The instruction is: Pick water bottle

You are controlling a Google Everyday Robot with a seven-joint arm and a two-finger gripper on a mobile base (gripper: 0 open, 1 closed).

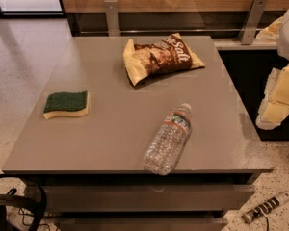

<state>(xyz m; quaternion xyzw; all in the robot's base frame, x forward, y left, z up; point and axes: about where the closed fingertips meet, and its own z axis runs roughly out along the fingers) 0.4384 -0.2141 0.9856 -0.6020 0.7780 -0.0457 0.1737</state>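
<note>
The water bottle (168,139) lies on its side near the front edge of the grey table (101,138). It is clear and ribbed, with a white cap pointing to the back right and a narrow label band near the neck. Its base reaches the table's front edge. My gripper (274,110) shows as pale blocky parts at the right edge of the view, beyond the table's right side. It is well to the right of the bottle, apart from it and holding nothing that I can see.
A brown and yellow chip bag (160,57) lies at the back middle of the table. A green and yellow sponge (66,104) lies at the left. A wooden wall with metal brackets (111,16) stands behind. Cables (267,207) lie on the floor at the lower right.
</note>
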